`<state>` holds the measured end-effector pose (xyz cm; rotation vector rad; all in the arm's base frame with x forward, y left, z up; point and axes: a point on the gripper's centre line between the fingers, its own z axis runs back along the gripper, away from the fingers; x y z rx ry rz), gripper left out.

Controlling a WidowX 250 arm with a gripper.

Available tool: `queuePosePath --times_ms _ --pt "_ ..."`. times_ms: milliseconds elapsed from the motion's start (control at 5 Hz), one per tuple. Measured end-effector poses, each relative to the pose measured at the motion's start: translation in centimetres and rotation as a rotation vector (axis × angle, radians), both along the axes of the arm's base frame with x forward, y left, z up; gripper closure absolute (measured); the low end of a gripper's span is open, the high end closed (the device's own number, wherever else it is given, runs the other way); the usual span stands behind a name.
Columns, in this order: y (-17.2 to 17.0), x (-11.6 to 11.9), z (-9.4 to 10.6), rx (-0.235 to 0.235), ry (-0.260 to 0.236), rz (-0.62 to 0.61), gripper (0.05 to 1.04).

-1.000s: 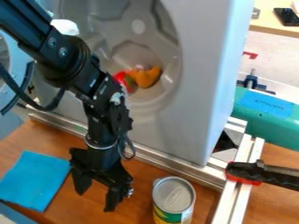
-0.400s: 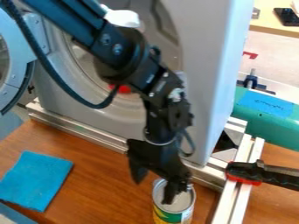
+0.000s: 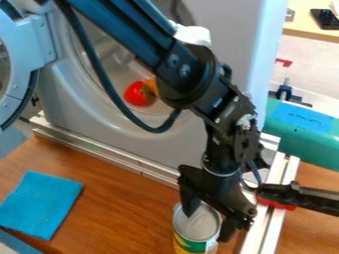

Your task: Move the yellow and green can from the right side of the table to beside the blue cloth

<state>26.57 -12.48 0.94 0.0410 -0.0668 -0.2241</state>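
Can [image 3: 197,229] close to parted jaws

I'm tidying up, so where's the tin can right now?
In the camera view, the tin can stands at the bottom edge, right of centre, by the open gripper, left of the clamp.

A stretch of brown wooden tabletop [image 3: 112,198] offers passage between the flat blue cloth [image 3: 39,204] and the metal-lidded cylindrical can [image 3: 200,228]. Beyond it, the long silver metal rail [image 3: 99,153] and the boxy grey appliance [image 3: 132,135] block the way; the black-and-red clamp [image 3: 291,197] obstructs the right side.
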Motion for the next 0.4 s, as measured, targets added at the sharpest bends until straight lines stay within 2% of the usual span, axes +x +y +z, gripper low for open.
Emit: queuePosePath --times_ms 400 --pt "-0.9 1.17 -1.92 0.172 0.058 0.013 0.082"
